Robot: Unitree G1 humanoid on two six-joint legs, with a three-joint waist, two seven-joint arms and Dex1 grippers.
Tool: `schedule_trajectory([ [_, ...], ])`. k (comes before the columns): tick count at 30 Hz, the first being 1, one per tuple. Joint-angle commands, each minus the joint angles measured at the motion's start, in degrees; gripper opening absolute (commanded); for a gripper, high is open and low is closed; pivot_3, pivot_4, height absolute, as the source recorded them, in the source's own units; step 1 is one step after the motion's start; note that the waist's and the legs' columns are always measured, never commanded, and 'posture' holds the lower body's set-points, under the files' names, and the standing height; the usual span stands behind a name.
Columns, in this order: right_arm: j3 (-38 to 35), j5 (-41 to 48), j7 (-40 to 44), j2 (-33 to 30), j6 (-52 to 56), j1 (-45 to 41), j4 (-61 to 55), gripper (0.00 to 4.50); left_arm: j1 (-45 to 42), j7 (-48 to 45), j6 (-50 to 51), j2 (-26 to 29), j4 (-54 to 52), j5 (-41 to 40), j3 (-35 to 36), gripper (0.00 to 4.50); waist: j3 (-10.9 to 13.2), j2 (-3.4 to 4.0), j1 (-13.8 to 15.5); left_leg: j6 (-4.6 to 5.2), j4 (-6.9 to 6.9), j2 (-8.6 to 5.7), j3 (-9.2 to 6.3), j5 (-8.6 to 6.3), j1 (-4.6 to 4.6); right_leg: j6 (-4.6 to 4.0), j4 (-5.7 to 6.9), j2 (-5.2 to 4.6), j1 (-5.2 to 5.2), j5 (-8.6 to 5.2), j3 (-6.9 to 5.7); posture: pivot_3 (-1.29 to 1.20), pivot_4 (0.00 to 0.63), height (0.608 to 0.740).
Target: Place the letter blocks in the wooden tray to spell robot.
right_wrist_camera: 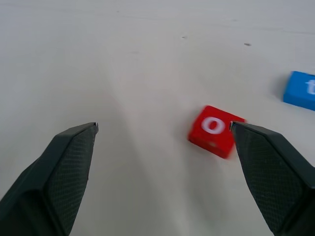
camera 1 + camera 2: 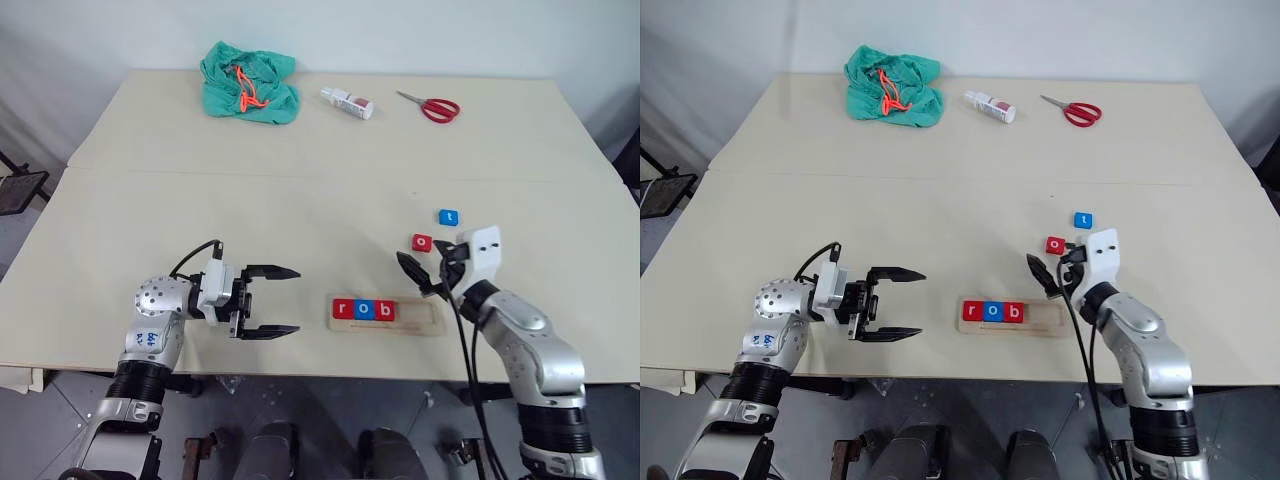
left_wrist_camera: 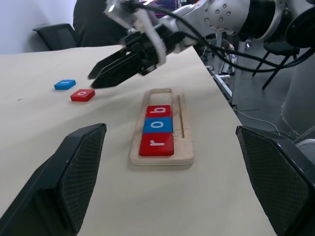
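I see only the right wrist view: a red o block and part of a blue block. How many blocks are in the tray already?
Observer: Three, r, o, b, sit in the tray.
Operator: Which letter is on the blue block?
Observer: The blue block shows t.
Operator: Is the left gripper holding anything?
Observer: No, the left gripper is open and empty, left of the tray.

My head cameras look down over the whole table [image 2: 300, 180]. My left wrist camera faces the wooden tray [image 3: 162, 125]; the right wrist one looks closely at the red o block [image 1: 214, 130].
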Motion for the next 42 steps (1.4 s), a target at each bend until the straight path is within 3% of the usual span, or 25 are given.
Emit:
schedule_trajectory([
  [1, 1.66, -4.63, -4.39, 1.83, -3.23, -2.96, 2.88, 4.48, 1.26, 0.90, 0.11, 0.48, -3.32, -0.55, 0.65, 4.50, 0.00, 0.00, -0.27, 0.00, 0.00, 0.00, 0.01, 0.00, 0.00, 0.00, 0.01, 0.00, -0.01, 0.00, 0.01, 0.00, 0.150, 0.740],
  [11, 1.35, -9.72, -10.19, 5.64, -8.65, -6.24, 10.68, 4.48, 3.06, 2.32, 0.65, 0.77, -5.53, -0.65, 0.81, 4.50, 0.00, 0.00, -0.45, -0.01, -0.07, 0.00, 0.02, 0.00, 0.02, 0.00, 0.07, 0.00, -0.08, 0.00, 0.06, 0.00, 0.150, 0.740],
  [25, 1.07, -11.68, -17.89, 10.55, -1.69, -5.72, 9.67, 4.48, 3.42, 2.87, 0.17, 0.71, -5.34, -0.55, 0.89, 4.50, 0.00, 0.00, -0.40, -0.01, -0.05, -0.03, -0.03, 0.00, 0.11, 0.00, 0.37, -0.01, -0.10, 0.00, 0.18, 0.00, 0.150, 0.740],
  [34, 0.80, -12.14, -18.67, 9.92, -1.72, -4.71, 7.50, 1.46, 2.75, 2.57, -0.29, 0.45, -4.16, -0.48, 0.82, 4.50, 0.00, 0.00, -0.39, -0.01, -0.06, -0.03, -0.01, 0.00, 0.14, 0.00, 0.39, 0.00, -0.10, 0.00, 0.21, 0.00, 0.150, 0.740],
  [42, -3.12, -7.73, -14.18, 5.99, 2.38, -1.44, -3.67, 1.45, 2.10, 1.68, -0.44, 0.33, -3.18, -0.65, 0.55, 4.50, 0.01, 0.01, -0.33, -0.01, -0.09, -0.06, 0.01, 0.00, 0.12, 0.00, 0.39, -0.02, -0.14, 0.00, 0.24, 0.00, 0.150, 0.740],
])
